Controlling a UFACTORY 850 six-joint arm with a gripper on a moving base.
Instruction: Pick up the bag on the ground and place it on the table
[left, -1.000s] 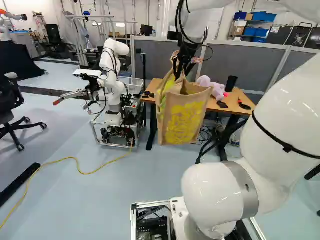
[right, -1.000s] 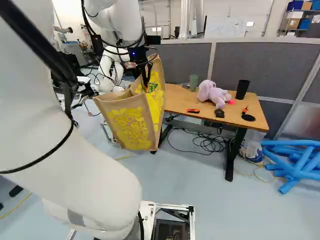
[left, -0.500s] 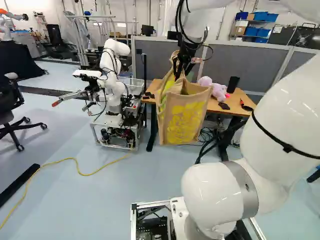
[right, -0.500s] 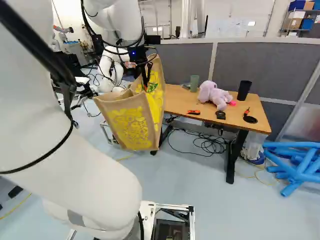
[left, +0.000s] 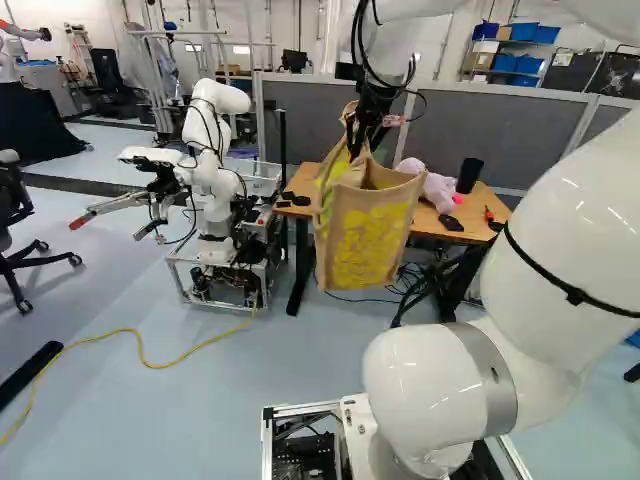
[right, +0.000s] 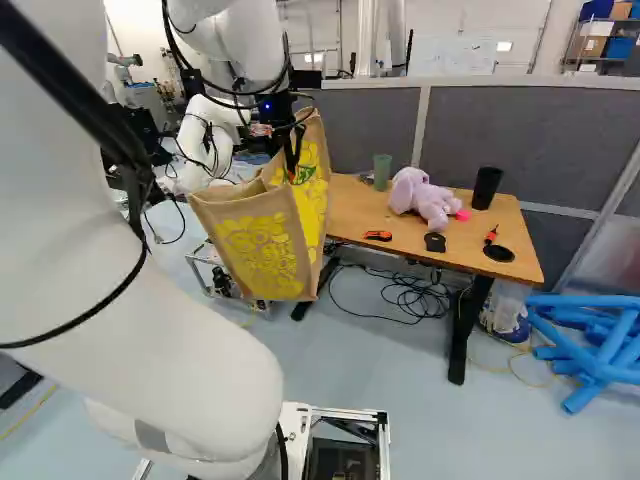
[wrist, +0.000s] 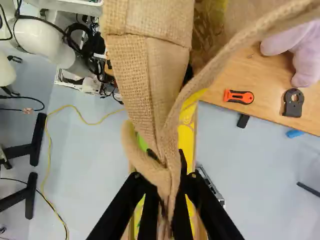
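Observation:
My gripper (right: 292, 160) hangs from the arm in the right base view, over the mouth of a tan jute bag (right: 262, 240) with yellow print. In the wrist view the gripper (wrist: 169, 192) is shut on the bag's woven handle (wrist: 152, 95), which is bunched between both fingers. The bag hangs upright in the air, slightly tilted. It overlaps the left end of the wooden table (right: 350, 208) in the right base view; whether they touch I cannot tell.
On the table are a pink plush toy (right: 428, 198), a black cup (right: 487, 187), a green cup (right: 382, 172) and small tools. Another robot (left: 215, 180) stands beyond, left of the bag. Blue tubes (right: 595, 345) lie right of the table; a yellow cable (left: 150, 363) crosses the floor.
The base has moved a little: table, other robot and floor items have shifted in both base views. My arm holds its pose, with the bag still in the gripper.

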